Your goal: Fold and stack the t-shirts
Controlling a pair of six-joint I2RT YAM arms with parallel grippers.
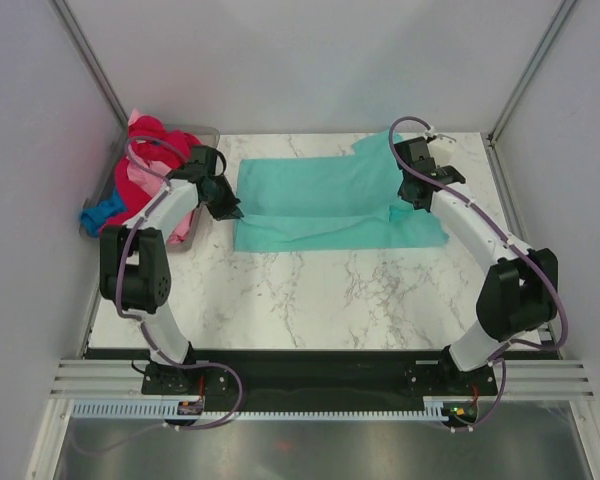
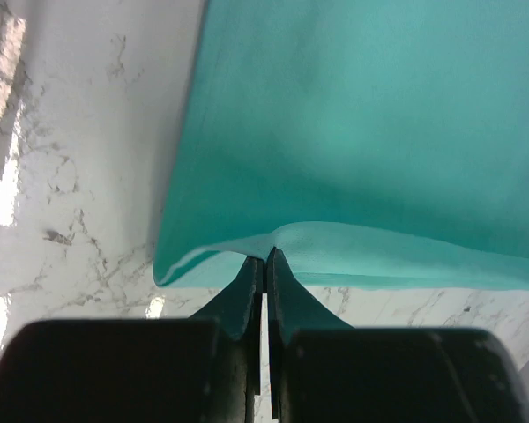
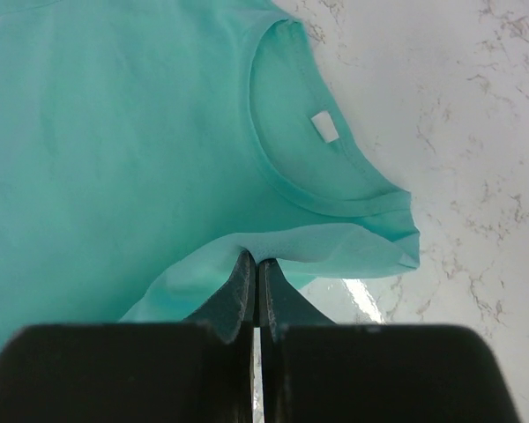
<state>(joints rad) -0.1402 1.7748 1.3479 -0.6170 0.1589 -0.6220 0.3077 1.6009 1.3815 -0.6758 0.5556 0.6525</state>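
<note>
Grey tub at the table's left: red tee, pink tee and blue tee heaped in it, blue hanging over the rim. Teal t-shirt is spread on the marble table. My left gripper is pinched tight on its left edge, my right gripper on the edge near the collar.

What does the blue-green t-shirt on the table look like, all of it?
The teal t-shirt is soft, plain cloth, lying sideways on the white marble table. Its neck hole, with a small white tag, is at the right end. A crease runs along its length. The left end effector pinches its hem end; the right end effector pinches cloth near the collar.
</note>
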